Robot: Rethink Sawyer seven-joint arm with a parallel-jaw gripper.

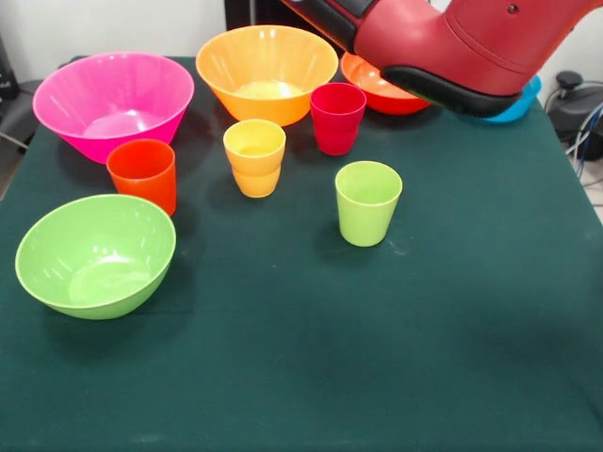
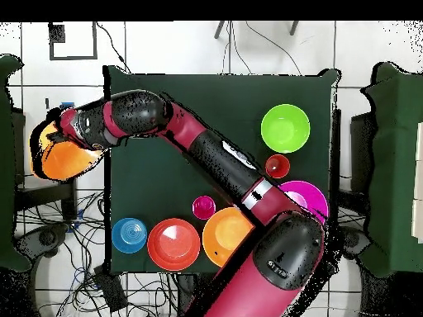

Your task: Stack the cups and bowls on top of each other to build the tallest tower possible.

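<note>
Gripper (image 2: 59, 136) beyond the table's (image 2: 157, 182) edge, clamped on an orange bowl (image 2: 66, 161).

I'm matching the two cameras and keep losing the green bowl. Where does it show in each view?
Front view: the green bowl sits at the lower left, closest to the camera.
Overhead view: the green bowl sits at the upper right, near the table's corner.
Shared landmark: in both views the red-orange cup stands between the green bowl and the pink bowl.
</note>
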